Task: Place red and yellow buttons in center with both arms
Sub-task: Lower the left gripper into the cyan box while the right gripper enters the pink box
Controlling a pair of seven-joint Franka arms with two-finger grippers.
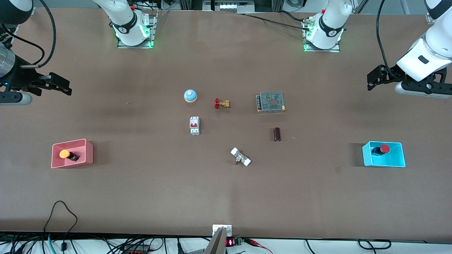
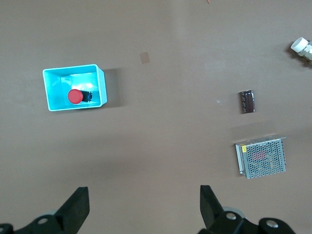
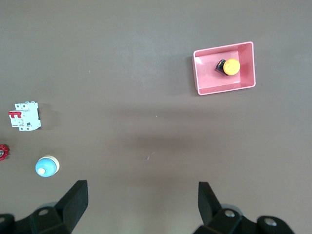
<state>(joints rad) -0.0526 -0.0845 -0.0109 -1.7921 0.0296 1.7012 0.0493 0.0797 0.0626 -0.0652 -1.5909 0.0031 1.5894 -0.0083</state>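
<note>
The red button (image 1: 384,148) lies in a cyan bin (image 1: 397,162) toward the left arm's end of the table; it also shows in the left wrist view (image 2: 74,96). The yellow button (image 1: 65,153) lies in a pink bin (image 1: 84,153) toward the right arm's end; it also shows in the right wrist view (image 3: 231,66). My left gripper (image 1: 370,81) hangs open and empty in the air above the tabletop at its end of the table; its jaws stand wide apart in the left wrist view (image 2: 145,204). My right gripper (image 1: 65,88) hangs open and empty at its end of the table, also seen in its wrist view (image 3: 143,202).
Around the table's middle (image 1: 226,183) lie a blue dome bell (image 1: 190,95), a brass valve with a red handle (image 1: 221,103), a white circuit breaker (image 1: 194,125), a metal mesh box (image 1: 271,102), a dark cylinder (image 1: 277,134) and a white-ended fitting (image 1: 241,157).
</note>
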